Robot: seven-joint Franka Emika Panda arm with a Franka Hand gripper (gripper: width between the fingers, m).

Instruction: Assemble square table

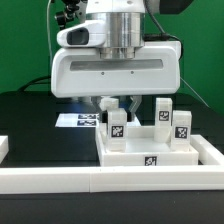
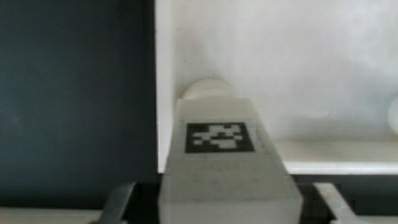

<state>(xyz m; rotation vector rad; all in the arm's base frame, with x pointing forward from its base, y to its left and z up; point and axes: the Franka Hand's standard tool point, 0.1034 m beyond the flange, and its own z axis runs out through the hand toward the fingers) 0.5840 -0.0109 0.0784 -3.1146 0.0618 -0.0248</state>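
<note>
The square table's white slab (image 1: 140, 152) lies with its raised rim up and a tag on its near edge. Four white legs stand upright on it: one (image 1: 117, 125) under my gripper, one next to it, two (image 1: 162, 112) (image 1: 182, 122) toward the exterior view's right. My gripper (image 1: 117, 108) hangs straight over the first leg, straddling its top. In the wrist view that leg (image 2: 217, 135) fills the space in my gripper (image 2: 222, 196). The jaws are closed on it. The slab (image 2: 302, 80) lies behind it.
The marker board (image 1: 78, 120) lies on the black table behind the slab, at the exterior view's left. A long white rail (image 1: 100, 181) borders the table's near edge and turns up at the right (image 1: 213, 150). Another leg's edge (image 2: 391, 110) shows in the wrist view.
</note>
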